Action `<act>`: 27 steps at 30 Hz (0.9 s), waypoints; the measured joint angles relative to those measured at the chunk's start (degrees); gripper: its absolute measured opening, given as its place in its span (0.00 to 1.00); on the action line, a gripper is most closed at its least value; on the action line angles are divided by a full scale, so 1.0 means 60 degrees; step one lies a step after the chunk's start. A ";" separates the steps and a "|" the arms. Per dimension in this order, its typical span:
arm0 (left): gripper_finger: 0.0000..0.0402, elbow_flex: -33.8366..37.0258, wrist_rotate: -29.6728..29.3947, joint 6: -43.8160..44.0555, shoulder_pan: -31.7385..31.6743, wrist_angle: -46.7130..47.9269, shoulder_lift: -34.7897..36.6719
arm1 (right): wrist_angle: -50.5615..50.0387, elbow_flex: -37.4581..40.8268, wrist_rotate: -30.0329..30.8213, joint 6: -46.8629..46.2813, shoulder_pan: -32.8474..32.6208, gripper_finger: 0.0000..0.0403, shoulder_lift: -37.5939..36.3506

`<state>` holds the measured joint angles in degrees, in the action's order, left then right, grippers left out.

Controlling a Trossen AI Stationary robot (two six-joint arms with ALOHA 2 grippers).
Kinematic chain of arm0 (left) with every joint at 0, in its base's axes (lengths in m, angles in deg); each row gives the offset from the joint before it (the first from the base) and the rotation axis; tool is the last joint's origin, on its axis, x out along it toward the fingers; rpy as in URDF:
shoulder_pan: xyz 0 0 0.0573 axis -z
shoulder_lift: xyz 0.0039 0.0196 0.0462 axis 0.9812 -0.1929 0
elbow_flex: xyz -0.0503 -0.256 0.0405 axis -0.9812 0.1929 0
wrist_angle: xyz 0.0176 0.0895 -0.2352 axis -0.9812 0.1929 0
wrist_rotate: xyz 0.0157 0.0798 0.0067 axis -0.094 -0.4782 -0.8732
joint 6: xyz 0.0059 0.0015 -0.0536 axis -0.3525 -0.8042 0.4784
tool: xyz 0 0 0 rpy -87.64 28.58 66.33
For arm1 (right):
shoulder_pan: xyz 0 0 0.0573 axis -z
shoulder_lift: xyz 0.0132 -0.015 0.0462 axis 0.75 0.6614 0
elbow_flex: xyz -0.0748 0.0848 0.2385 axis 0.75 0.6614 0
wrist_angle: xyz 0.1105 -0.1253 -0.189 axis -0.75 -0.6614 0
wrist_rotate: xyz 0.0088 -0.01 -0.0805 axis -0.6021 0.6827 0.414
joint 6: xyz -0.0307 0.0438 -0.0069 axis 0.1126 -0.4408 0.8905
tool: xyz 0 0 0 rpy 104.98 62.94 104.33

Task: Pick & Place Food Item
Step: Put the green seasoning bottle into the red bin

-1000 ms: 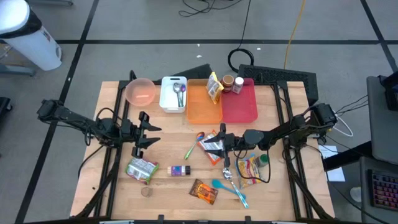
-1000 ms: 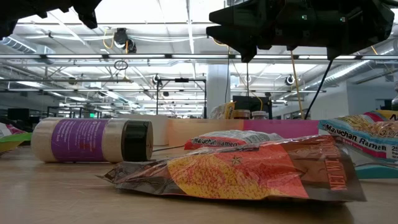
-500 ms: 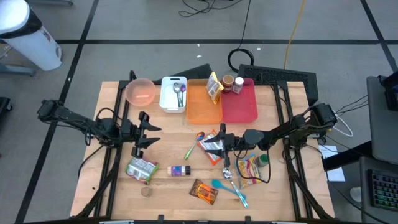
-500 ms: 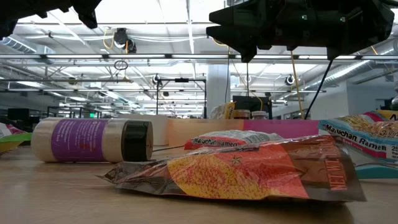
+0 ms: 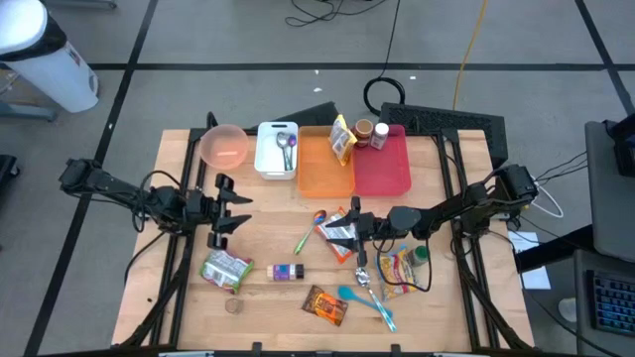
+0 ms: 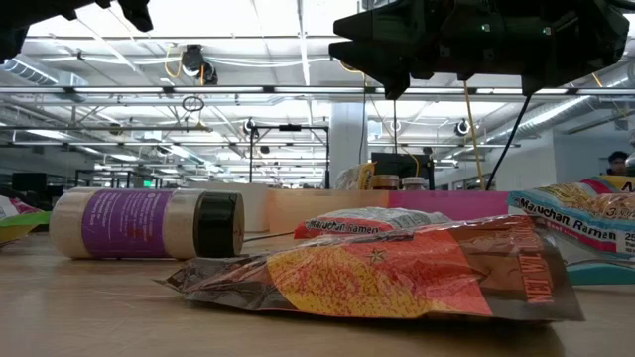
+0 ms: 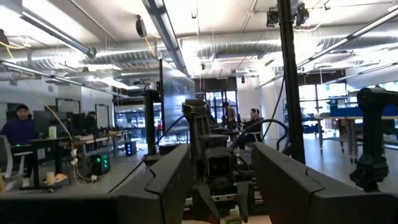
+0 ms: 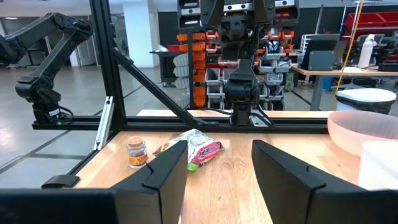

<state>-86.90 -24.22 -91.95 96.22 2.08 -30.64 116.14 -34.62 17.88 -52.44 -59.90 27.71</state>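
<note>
The right tool (image 5: 354, 224) hangs above the bench (image 5: 268, 302) with its fingers parted and empty, and I read this as a hover while a food item is chosen. The ramen packet (image 5: 338, 234) lies directly beneath it, well below the fingertips, not gripped. The left tool (image 5: 231, 205), likewise released and empty, waits well apart, with the green snack bag (image 5: 225, 270) on the bench near it.

Two trays, orange (image 5: 324, 164) and red (image 5: 383, 164); one pink bowl (image 5: 223, 146); one white bin (image 5: 277, 149); two ramen packets (image 5: 337, 230) (image 5: 397, 269).
</note>
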 joint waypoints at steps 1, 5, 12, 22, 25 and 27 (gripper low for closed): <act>0.45 0.0000 -0.0049 -0.0030 0.0000 0.0000 -0.0004 | 0.0005 0.0000 0.0000 0.0000 0.0000 0.42 0.0000; 0.45 0.0000 -0.0053 -0.0292 0.0000 -0.0304 0.0000 | 0.0007 0.0000 0.0000 0.0000 0.0000 0.42 0.0000; 0.45 0.0000 -0.0055 -0.0830 0.0000 -0.1047 0.0000 | 0.0071 0.0004 0.0000 0.0004 0.0000 0.42 0.0000; 0.45 -0.0200 -0.0053 -0.1946 0.0000 -0.1523 -0.0003 | 0.0228 0.0004 0.0000 0.0027 0.0004 0.42 0.0000; 0.45 -0.0204 -0.0050 -0.2296 0.0000 -0.1693 -0.0004 | 0.0467 0.0004 0.0000 -0.0273 0.0004 0.42 0.0000; 0.45 -0.0204 -0.0050 -0.2557 0.0000 -0.1828 -0.0001 | 0.0611 0.0004 0.0000 -0.0325 0.0004 0.42 0.0000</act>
<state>-88.12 -24.51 -107.29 96.22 -8.89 -30.65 119.81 -34.60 17.88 -54.39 -59.88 27.71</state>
